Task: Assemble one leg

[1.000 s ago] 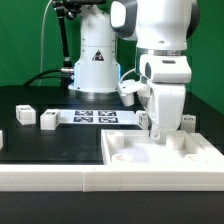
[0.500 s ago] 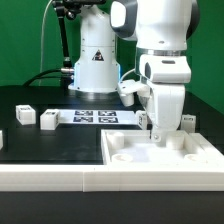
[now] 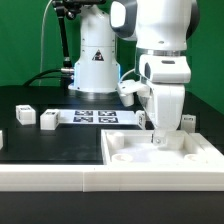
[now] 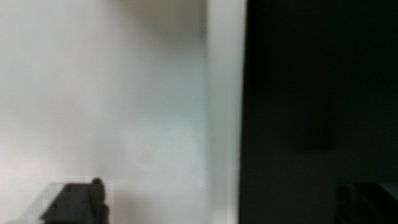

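Four small white legs with tags lie on the black table: one (image 3: 25, 114) and another (image 3: 48, 120) at the exterior view's left, a third (image 3: 187, 122) partly behind the arm, a fourth further right. My gripper (image 3: 156, 137) points straight down at the far edge of the large flat white square piece (image 3: 190, 160), away from all the legs. In the wrist view the gripper (image 4: 226, 186) has its dark fingertips (image 4: 75, 203) wide apart, with the white piece (image 4: 125, 100) filling one side and black table the other. It holds nothing.
The marker board (image 3: 95, 116) lies on the table behind the legs. The robot's white base (image 3: 97, 60) stands at the back. Another small white part (image 3: 2, 140) shows at the left edge. A white ledge (image 3: 50, 180) runs along the front.
The gripper seems to have sunk very slightly toward the white square piece. Nothing else has moved.
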`<move>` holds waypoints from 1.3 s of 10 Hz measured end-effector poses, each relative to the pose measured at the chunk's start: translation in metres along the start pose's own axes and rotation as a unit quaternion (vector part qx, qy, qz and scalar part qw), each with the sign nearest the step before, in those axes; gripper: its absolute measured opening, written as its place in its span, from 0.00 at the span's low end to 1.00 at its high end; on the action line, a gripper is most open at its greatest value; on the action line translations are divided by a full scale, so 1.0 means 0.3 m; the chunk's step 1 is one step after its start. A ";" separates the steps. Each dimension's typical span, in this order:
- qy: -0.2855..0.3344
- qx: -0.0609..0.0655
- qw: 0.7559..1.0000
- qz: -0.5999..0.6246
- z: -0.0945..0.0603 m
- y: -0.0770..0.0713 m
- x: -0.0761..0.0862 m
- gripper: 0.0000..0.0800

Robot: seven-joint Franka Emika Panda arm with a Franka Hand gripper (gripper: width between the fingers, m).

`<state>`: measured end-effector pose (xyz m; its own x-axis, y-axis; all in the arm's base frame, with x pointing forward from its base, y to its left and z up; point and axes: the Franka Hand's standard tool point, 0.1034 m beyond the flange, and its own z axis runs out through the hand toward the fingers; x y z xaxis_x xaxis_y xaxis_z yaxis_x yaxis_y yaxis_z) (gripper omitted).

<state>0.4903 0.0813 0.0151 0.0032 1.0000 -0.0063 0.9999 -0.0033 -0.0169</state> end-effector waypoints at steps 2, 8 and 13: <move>-0.001 0.000 1.000 0.009 -0.006 0.000 0.003 0.81; -0.015 -0.007 0.996 0.089 -0.137 -0.004 0.058 0.81; 0.001 -0.013 0.953 0.304 -0.106 -0.050 0.083 0.81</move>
<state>0.4759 0.1063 0.0469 0.5819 0.8132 -0.0051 0.8132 -0.5818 0.0147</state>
